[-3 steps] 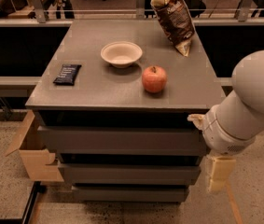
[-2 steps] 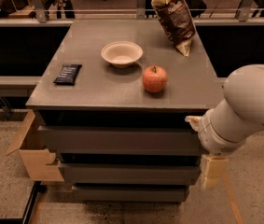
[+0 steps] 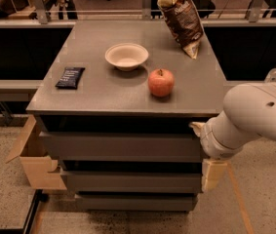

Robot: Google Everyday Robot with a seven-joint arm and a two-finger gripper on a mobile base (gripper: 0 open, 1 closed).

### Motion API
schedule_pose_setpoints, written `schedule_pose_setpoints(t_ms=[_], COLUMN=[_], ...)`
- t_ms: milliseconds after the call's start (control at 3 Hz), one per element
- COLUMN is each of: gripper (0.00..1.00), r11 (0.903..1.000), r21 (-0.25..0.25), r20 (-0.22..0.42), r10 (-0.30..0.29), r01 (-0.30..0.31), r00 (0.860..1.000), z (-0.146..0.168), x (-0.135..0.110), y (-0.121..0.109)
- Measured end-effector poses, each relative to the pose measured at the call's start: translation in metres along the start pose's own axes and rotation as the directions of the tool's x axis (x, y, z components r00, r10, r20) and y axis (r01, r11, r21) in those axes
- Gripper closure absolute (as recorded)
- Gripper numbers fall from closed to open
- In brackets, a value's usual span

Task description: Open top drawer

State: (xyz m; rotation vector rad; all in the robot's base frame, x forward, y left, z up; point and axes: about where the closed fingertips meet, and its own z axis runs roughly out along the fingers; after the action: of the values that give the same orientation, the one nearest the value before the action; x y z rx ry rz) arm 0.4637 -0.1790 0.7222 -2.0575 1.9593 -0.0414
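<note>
the hand (image 3: 200, 129) sits at the right end of the top drawer (image 3: 123, 146), tucked just under the desk (image 3: 98, 99) edge; it is open. its pale arm (image 3: 254, 113) comes in from the right. the drawer's flat grey front lies below a dark gap, with two narrower fronts (image 3: 132, 182) beneath. on the desk are an apple (image 3: 161, 82), an empty bowl (image 3: 126, 56), a dark wrapped bar (image 3: 70, 77) and a chip bag (image 3: 182, 18) at the back. an open cardboard box (image 3: 35, 162) stands against the cabinet's left side.
</note>
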Motion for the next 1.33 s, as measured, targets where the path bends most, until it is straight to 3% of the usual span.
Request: schedule_pose_setpoints(t_ms=[1333], gripper=[0.00], r11=[0.9990], r21=[0.043], r20=[0.006], r10=[-0.014], r01=[0.014], r00=[1.000], z=[0.065], x=[-0.017], y=[-0.028])
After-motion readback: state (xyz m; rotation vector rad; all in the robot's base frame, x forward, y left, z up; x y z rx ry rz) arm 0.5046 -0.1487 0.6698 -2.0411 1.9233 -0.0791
